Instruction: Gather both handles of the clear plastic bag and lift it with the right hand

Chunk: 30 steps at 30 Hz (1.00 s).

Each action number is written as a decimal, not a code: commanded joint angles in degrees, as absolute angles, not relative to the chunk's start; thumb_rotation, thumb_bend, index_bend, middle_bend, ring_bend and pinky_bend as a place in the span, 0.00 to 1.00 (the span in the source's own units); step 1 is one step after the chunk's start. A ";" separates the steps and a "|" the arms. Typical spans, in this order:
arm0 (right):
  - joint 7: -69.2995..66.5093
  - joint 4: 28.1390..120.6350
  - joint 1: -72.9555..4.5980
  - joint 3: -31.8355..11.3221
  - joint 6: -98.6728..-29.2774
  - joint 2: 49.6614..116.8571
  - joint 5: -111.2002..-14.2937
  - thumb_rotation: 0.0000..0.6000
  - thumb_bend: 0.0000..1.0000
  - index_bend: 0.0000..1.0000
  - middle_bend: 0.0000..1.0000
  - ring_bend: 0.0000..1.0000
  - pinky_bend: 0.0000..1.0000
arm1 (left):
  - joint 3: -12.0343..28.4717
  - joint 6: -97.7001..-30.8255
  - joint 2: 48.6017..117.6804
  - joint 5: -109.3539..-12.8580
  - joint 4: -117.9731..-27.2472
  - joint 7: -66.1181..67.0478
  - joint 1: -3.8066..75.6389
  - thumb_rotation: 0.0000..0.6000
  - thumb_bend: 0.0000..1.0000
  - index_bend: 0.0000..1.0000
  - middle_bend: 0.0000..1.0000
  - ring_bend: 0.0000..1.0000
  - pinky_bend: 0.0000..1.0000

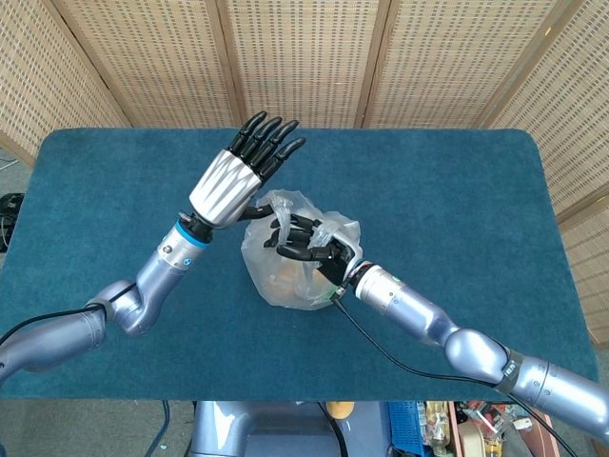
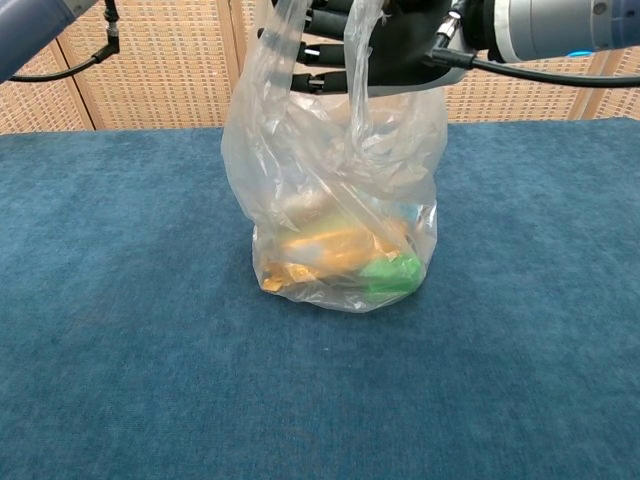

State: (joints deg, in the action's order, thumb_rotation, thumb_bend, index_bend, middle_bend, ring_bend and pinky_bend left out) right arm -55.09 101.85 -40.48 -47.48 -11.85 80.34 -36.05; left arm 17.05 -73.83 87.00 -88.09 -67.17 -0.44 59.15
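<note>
One bag [image 2: 335,200], clear, stands mid-table [image 1: 457,190] on blue cloth — we make out yellow-orange contents and one green item [image 2: 390,273] inside. Our right hand [image 1: 303,240] has its fingers through both handles [image 2: 358,60], holding them. Our left hand [image 1: 233,176] hovers beside, fingers spread, holding nothing. Wicker screens [image 1: 304,57] stand behind.

bag handles [image 2: 358,60] cut off above
</note>
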 commanded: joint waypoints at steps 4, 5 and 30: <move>-54.73 101.76 -40.52 -47.22 -12.41 80.00 -35.72 1.00 0.07 0.42 0.54 0.36 0.21 | 17.08 -74.99 86.05 -88.27 -66.12 -1.59 58.36 1.00 0.22 0.00 0.00 0.00 0.00; -54.69 101.74 -40.53 -47.21 -12.46 79.96 -35.70 1.00 0.07 0.42 0.54 0.36 0.21 | 17.07 -75.01 85.91 -88.20 -65.96 -1.71 58.26 1.00 0.22 0.00 0.00 0.00 0.00; -54.99 105.55 -46.38 -44.82 -19.71 74.34 -26.25 1.00 0.09 0.41 0.54 0.34 0.25 | 13.19 -73.26 74.78 -85.93 -68.12 -7.62 49.95 1.00 0.06 0.00 0.00 0.00 0.00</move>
